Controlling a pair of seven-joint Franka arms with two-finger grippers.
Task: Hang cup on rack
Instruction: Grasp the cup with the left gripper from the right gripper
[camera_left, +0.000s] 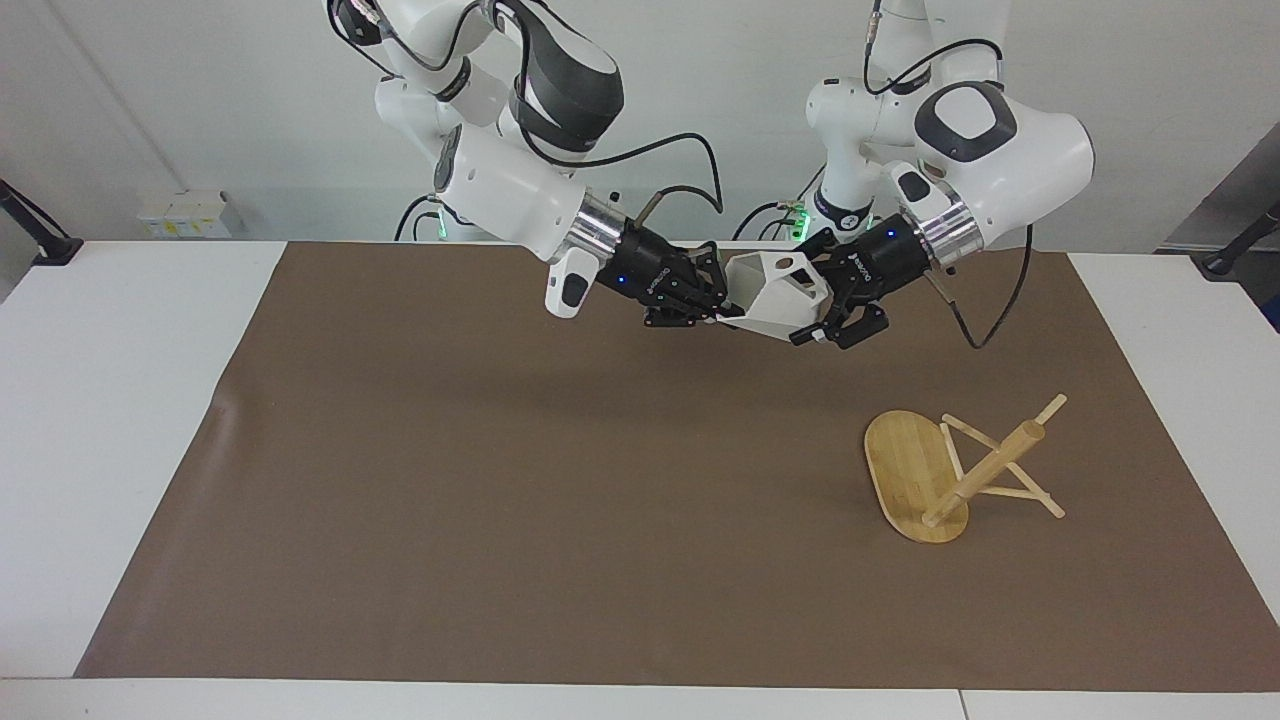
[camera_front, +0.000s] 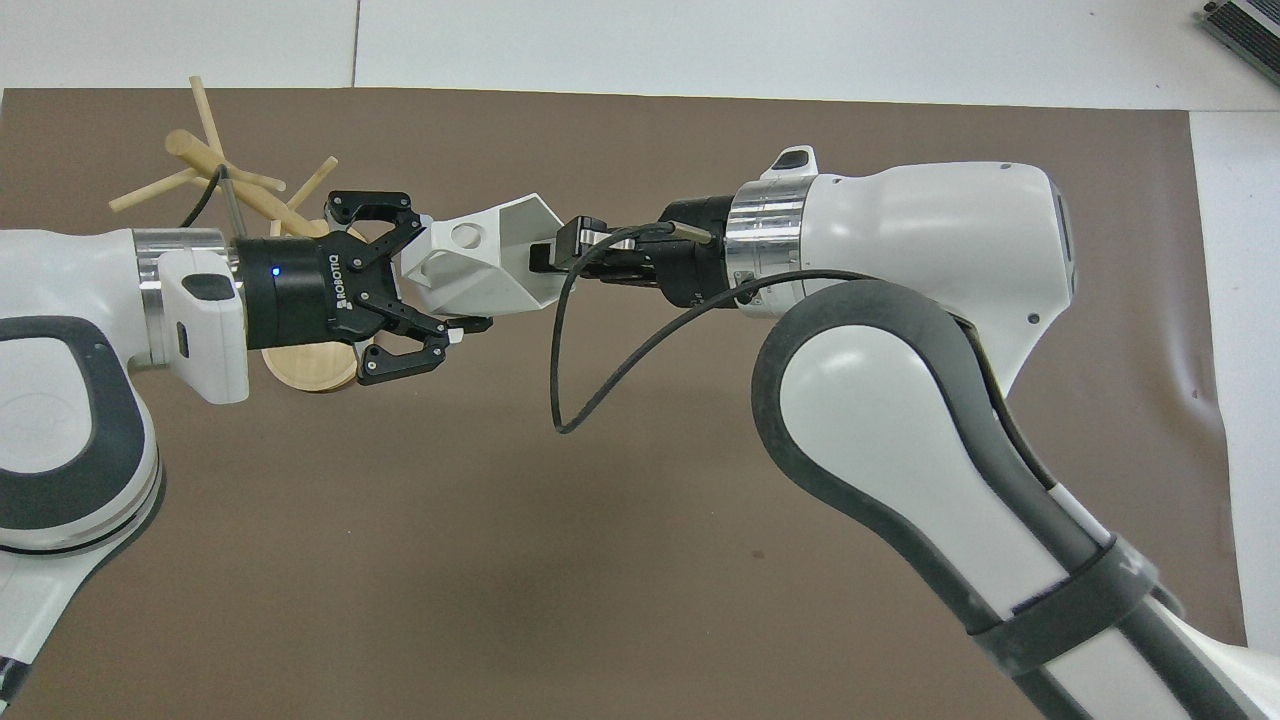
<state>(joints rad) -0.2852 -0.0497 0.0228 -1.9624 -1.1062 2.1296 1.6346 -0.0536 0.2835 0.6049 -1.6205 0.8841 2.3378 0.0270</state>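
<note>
Above brown mat (camera_left: 500, 480): cup (camera_left: 775, 295) spans between my grippers, right gripper (camera_left: 722, 300) clamping its rim, left gripper (camera_left: 822, 312) clamping its base.

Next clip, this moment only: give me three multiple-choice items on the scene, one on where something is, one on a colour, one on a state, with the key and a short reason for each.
1. Where is the cup?
A. on the mat
B. in the air between the two grippers
C. on a peg of the rack

2. What colour is the cup?
A. white
B. blue
C. red

3. How is the rack lying?
A. upright on its base
B. tipped over, post slanting, base on edge
C. held by a gripper

Key:
1 B: the right gripper holds its rim end and the left gripper is shut on its base end, above the mat.
2 A: its faceted sides are plain white.
3 B: in the facing view the oval base stands on edge and the post and pegs point sideways, at the left arm's end of the table.
</note>
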